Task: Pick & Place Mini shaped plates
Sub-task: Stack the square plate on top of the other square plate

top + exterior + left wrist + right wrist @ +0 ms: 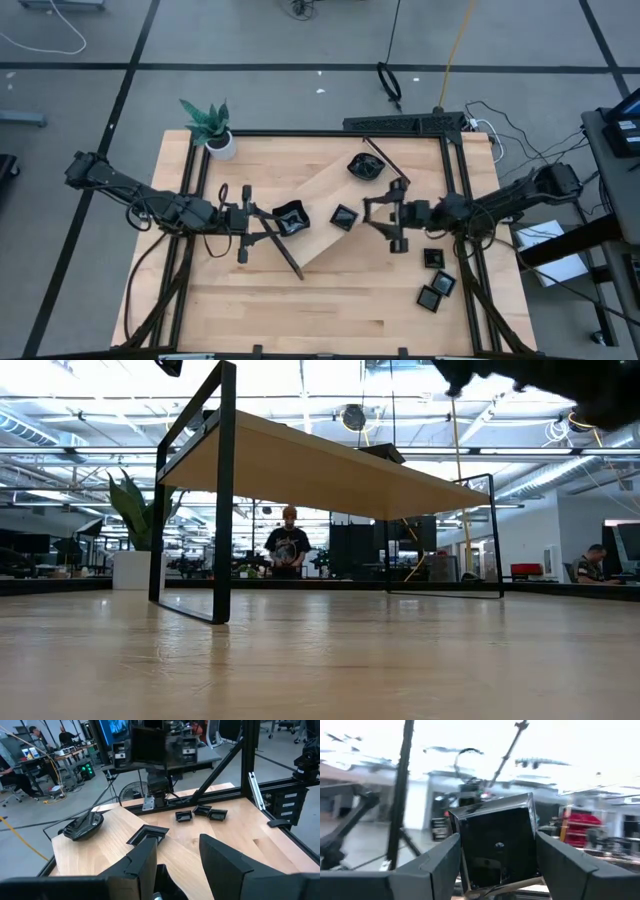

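Right gripper [497,865] pinches a square black plate [496,845] between its fingers. We see left gripper [177,862] spread, apparently empty, above the wooden tray [325,190].

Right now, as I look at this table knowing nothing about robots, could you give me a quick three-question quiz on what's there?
1. True or false: the left gripper is holding a black plate.
2. What stands at a corner of the table? A) a potted plant B) a red cup C) a stack of books
3. Fill in: the square plate sits between the fingers of the ____ gripper.

Key: 1 false, its fingers are apart with nothing between them; 2 A; 3 right.
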